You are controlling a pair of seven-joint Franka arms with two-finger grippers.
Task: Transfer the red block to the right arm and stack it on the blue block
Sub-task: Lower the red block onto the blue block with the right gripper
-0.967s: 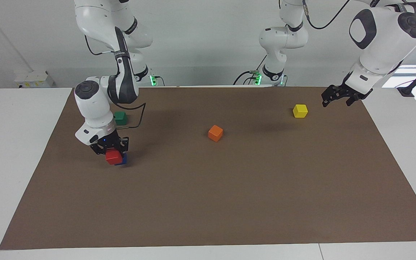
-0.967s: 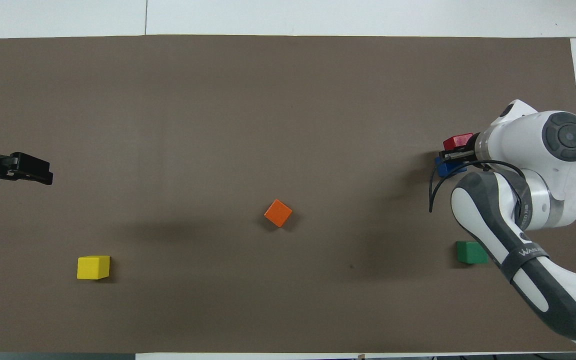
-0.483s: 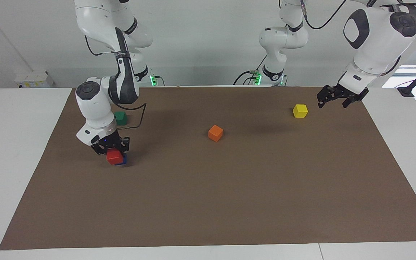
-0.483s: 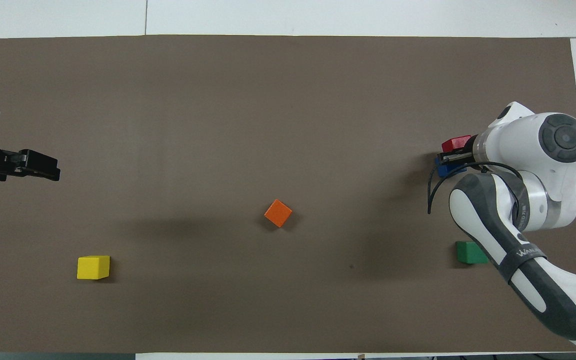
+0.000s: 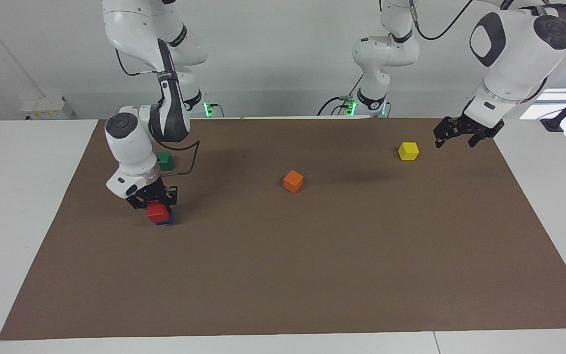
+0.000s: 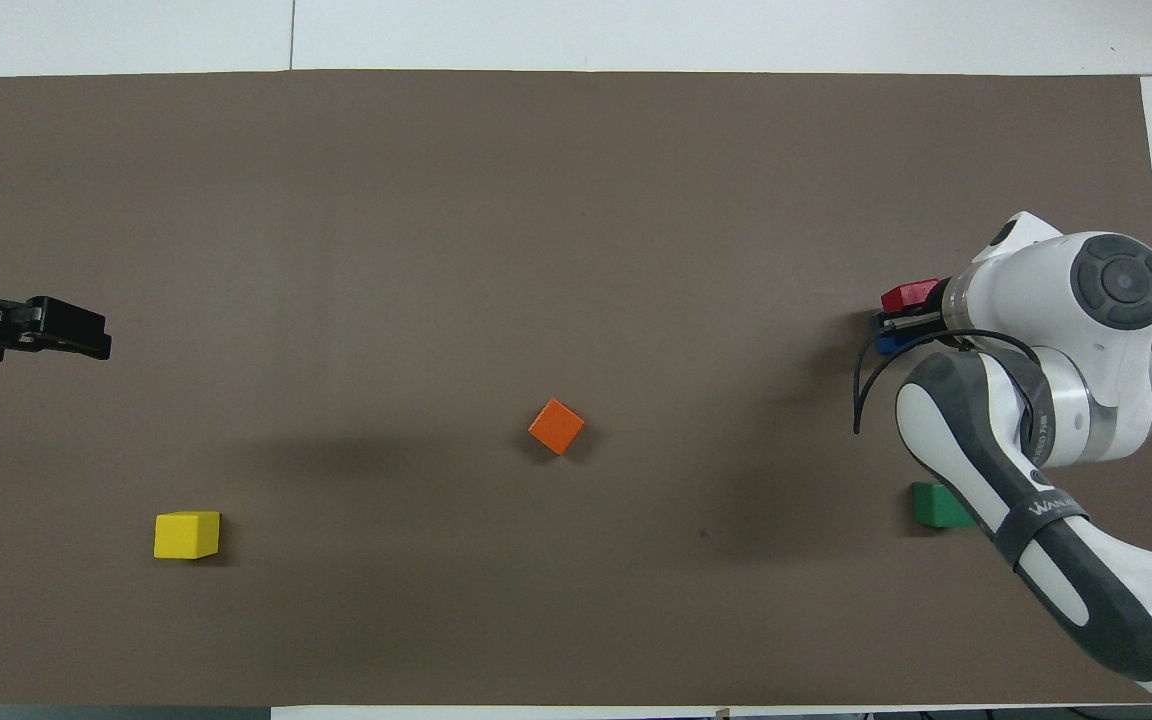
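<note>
R gripper [image 5: 157, 203] was clamped on the red block [image 5: 157, 213], w/ the block sitting over the blue block [image 5: 165, 221], which showed only as a sliver under and beside it in the facing view. Compared w/ a sec before, the red block had shifted a bit toward the blue one and dropped slightly, so more of the blue was covered; whether the two were already touching couldn't be told. Overhead view showed the red block [image 6: 909, 296] and the blue block [image 6: 888, 343] poking out from under the R wrist, roughly lined up. Judged: handover done, stack in its last stage, release not yet made; alignment looked close but not square. L gripper [image 5: 464, 132] hung open and empty above the mat's edge at the L arm's end, near the yellow block [image 5: 409, 151], having drifted only a little — waiting. Orange block [image 5: 293, 181] mid-mat and green block [image 5: 164, 161] by the R arm hadn't moved.
</note>
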